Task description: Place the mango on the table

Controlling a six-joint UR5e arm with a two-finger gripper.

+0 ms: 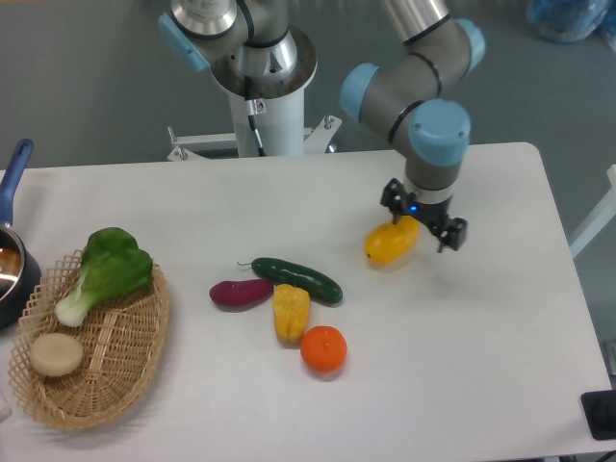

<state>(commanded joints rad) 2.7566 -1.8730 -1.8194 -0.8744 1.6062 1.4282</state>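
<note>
The white table (500, 366) is carrying 1 wicker basket (125, 371) at its left. A cucumber (298, 280), eggplant (241, 293), yellow pepper (291, 313) and orange (323, 348) are lying clustered mid-table, with a mango (390, 243) sitting further right.

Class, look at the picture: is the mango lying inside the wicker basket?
No. The mango is at the gripper, far right of the basket, over the white table.

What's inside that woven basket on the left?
The basket holds a leafy green vegetable with a white stalk, and a pale round item, maybe an onion. Whatever lies beneath them is covered. The mango is at the claw, far from the basket.
</note>
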